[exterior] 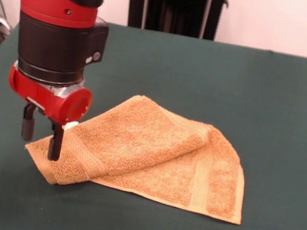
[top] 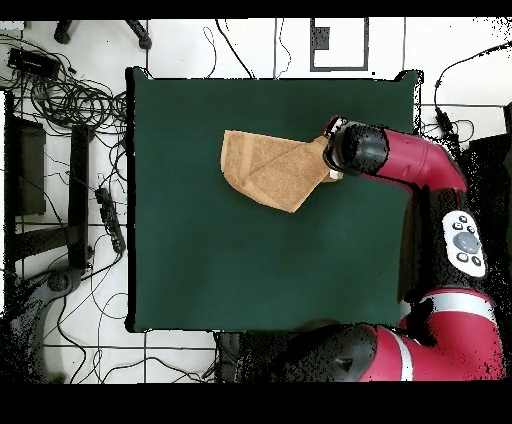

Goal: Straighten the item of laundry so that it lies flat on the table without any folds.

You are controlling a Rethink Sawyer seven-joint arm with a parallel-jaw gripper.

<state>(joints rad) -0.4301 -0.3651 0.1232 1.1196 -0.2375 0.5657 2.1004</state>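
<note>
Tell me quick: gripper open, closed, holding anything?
Gripper: open, fingers above the folded corner of the washcloth, not clamped on it.

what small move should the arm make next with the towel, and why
Probably lower the open gripper onto the towel's corner, to grasp it. The gripper sits at one corner, and the top flap lies folded over the bottom layer on the table.
</note>
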